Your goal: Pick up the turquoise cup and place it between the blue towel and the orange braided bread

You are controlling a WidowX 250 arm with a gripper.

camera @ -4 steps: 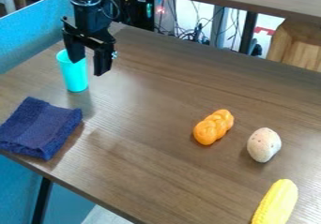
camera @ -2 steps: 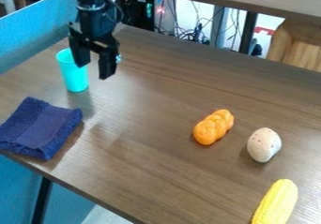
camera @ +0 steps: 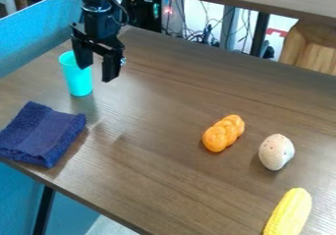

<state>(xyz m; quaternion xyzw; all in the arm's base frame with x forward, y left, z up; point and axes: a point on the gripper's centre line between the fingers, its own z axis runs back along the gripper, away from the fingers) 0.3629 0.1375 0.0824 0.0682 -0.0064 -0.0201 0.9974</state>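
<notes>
The gripper (camera: 96, 73) hangs over the far left part of the tabletop (camera: 157, 131), its fingers (camera: 110, 69) released and set apart, gripping nothing. The turquoise cup (camera: 79, 83) is the nearest thing, standing upright on the wood; one finger overlaps its rim in the view, and whether they touch I cannot tell. A blue partition (camera: 39, 37) runs along the left side, past the cup. The folded navy cloth (camera: 42, 134) lies in front of the cup, close to the slanting near edge. From cup and cloth, a wide stretch of wood runs right to the orange braided piece (camera: 224, 133), with more room behind it toward the far edge. The speckled egg-shaped thing (camera: 276, 152) rests just beside that piece, apart from it, and the yellow corn (camera: 289, 213) lies nearer the camera, cut off by the bottom of the view. The cup's mouth faces up, partly hidden by the finger; its contents cannot be made out.
</notes>
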